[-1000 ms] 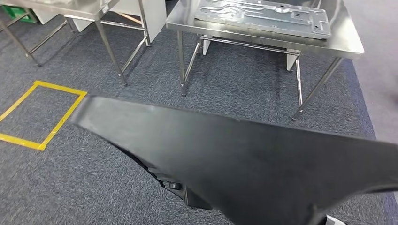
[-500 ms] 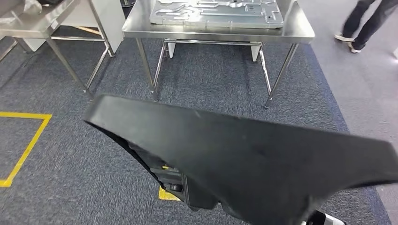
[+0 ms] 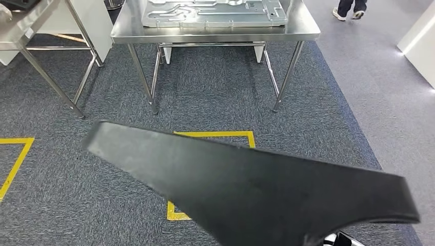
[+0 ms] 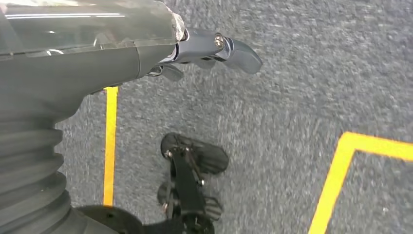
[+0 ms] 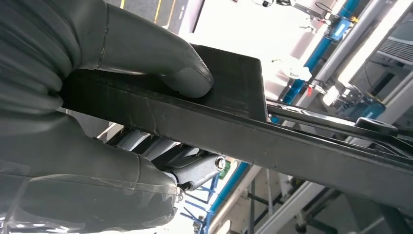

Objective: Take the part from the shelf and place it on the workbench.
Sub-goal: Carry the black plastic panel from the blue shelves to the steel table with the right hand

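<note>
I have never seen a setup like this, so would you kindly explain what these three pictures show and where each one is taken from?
This is a walking humanoid robot with two arms, each ending in a many-fingered hand. The wide picture comes from a camera high on its body, looking forward and down. The big black part across it is what the robot is carrying. Ahead stands a steel workbench with a grey metal plate lying on it, and yellow tape squares mark the carpet. The other two pictures come from cameras at the wrists. The right hand grips the black part, thumb pressed on its flat face. The left hand hangs over the carpet, holding nothing.
</note>
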Robot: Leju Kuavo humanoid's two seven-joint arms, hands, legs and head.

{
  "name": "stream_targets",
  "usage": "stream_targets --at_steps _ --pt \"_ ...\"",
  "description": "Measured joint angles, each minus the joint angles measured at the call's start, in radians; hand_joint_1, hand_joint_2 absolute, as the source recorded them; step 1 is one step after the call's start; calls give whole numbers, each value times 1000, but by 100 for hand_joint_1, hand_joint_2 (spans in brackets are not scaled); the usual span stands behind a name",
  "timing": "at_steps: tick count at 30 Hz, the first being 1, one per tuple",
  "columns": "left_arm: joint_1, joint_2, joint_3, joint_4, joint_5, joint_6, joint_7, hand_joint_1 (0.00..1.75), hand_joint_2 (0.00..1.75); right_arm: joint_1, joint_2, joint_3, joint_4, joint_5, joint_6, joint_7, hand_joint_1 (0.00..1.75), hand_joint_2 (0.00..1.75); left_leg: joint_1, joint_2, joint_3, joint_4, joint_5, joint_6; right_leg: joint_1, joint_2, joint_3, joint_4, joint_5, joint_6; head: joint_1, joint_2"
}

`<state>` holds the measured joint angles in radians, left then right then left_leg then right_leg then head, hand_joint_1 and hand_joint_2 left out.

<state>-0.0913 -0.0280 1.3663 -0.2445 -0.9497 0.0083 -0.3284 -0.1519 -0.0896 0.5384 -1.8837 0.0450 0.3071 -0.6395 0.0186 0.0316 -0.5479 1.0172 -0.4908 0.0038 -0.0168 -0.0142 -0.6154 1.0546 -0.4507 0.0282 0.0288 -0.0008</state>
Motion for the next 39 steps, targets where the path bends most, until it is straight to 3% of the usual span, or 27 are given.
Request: stream_targets --at_steps 2,5,7,9,10,11,13,15,16,20,22,24,25,26,27,29,30,31,35,37,39 --pt "-1 2 0 0 0 -2 0 0 175 -2 -1 -1 0 0 -2 -1 168 175 -3 3 4 -3 -5 -12 7 -1 12 -26 -7 -11 -1 0" --pt "-2 4 -1 0 0 -4 0 0 175 -2 -2 -1 -4 2 -4 -2 168 175 0 1 6 13 -22 -29 5 8 25 -37 -8 -31 -2 0" --pt "-2 5 -1 0 -1 -5 -1 0 175 -3 -2 -1 -8 3 -7 -2 168 175 3 -12 -38 107 -66 -32 4 11 38 -43 -12 -44 -5 0" --pt "1 7 -1 0 -1 -5 -1 0 175 0 -3 0 -8 5 -13 -2 168 175 3 -20 -116 240 -111 -33 8 15 48 -42 -21 -52 -7 0" --pt "3 8 -1 0 -2 -6 -2 0 175 2 -3 0 -8 8 -16 -2 168 175 3 -22 -144 280 -112 -34 10 19 53 -42 -26 -54 -7 0" --pt "4 8 -1 0 -2 -6 -2 0 175 4 -3 0 -8 10 -18 -2 168 175 3 -23 -153 276 -90 -33 12 23 61 -42 -32 -54 -7 0" --pt "5 9 -1 0 -3 -8 -3 0 175 6 -3 0 -9 15 -20 -2 168 175 2 -24 -121 168 -5 -26 13 31 80 -41 -47 -51 -7 0" --pt "4 11 -2 0 -3 -8 -4 0 175 8 -3 0 -9 17 -21 -2 168 175 -3 -27 -75 59 44 -15 16 35 91 -38 -62 -43 -7 0" --pt "3 12 -2 0 -3 -8 -5 0 175 10 -3 0 -9 18 -22 -3 168 175 -6 -29 -63 31 47 -9 16 37 94 -37 -66 -38 -6 0" --pt "3 15 -5 0 -3 -8 -8 0 175 14 -3 -1 -13 21 -29 -12 168 175 -6 -30 -41 6 30 15 13 34 90 -12 -74 -15 -5 0" --pt "2 15 -6 0 -3 -8 -9 0 175 13 -3 -1 -16 21 -31 -14 168 175 -3 -29 -24 -1 24 24 10 28 43 74 -108 -4 -3 0" --pt "2 15 -6 0 -4 -9 -10 0 175 16 -3 -1 -16 23 -33 -14 168 175 -3 -29 -12 -2 13 27 7 26 -42 197 -149 4 -2 0" --pt "2 15 -6 0 -4 -10 -11 0 175 19 -3 -1 -16 25 -33 -14 168 175 -3 -28 -5 -2 7 27 5 26 -76 236 -152 7 -2 0" --pt "2 15 -6 0 -5 -11 -11 0 175 20 -3 -1 -16 26 -33 -14 168 175 -3 -29 4 -2 0 25 3 25 -93 239 -134 8 -2 0" --pt "2 15 -6 0 -6 -11 -11 0 175 21 -3 -1 -16 28 -34 -13 168 175 -2 -29 15 -2 -7 23 1 23 -92 208 -98 8 -2 0" --pt "3 15 -7 0 -6 -11 -11 0 175 22 -3 -2 -17 30 -34 -13 168 175 -1 -29 38 -3 -24 16 2 16 -54 83 -7 2 -2 0" --pt "2 15 -7 0 -6 -11 -11 0 175 22 -3 -2 -17 31 -34 -13 168 175 -1 -29 46 -4 -30 11 5 12 -38 31 10 -3 -2 0" --pt "1 16 -7 0 -6 -12 -11 0 175 23 -3 -3 -17 31 -34 -13 168 175 -2 -28 49 -7 -36 5 9 10 -28 -1 17 -10 -1 0" --pt "-1 16 -8 0 -7 -12 -10 0 175 29 -5 -6 -21 32 -35 -13 168 175 -5 -24 64 13 -49 -19 9 14 -6 -23 9 -38 -1 0" --pt "-4 16 -8 0 -7 -13 -10 0 175 28 -5 -6 -24 32 -35 -13 168 175 -2 -25 25 93 -74 -24 8 15 12 -29 2 -49 -3 0" --pt "-3 17 -8 0 -7 -13 -10 0 175 29 -5 -7 -25 32 -35 -13 168 175 -2 -25 -56 220 -124 -26 11 16 23 -29 -8 -56 -4 0"
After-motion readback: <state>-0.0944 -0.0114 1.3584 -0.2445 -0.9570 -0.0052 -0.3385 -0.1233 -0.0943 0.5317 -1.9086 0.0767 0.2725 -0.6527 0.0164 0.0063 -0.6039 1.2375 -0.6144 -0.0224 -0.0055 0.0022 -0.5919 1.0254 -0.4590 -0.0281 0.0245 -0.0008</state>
